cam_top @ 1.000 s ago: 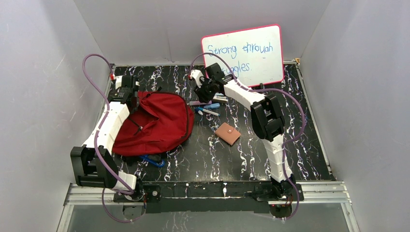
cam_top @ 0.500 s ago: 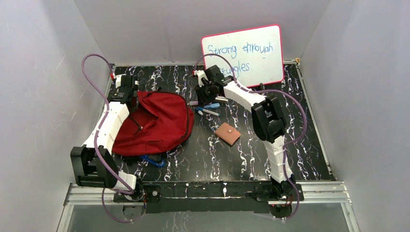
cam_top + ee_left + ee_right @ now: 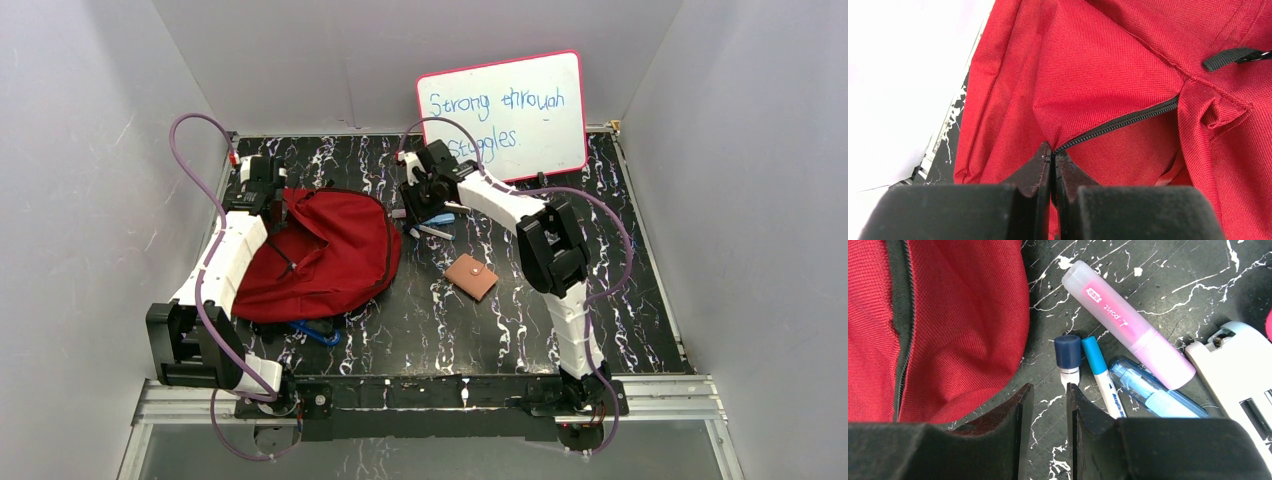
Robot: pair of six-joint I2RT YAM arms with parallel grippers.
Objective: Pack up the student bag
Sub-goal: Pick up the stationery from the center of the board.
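wrist views | left tool (image 3: 1053, 156) clenched on student bag (image 3: 1108, 75) | right tool (image 3: 1048, 388) ajar, by pen (image 3: 1068, 353)

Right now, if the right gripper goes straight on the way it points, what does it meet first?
Probably the navy-capped pen just ahead of the right gripper, though depth is unclear.

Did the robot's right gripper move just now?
Yes. The right gripper slid a little left and nearer, away from the whiteboard and toward the student bag.
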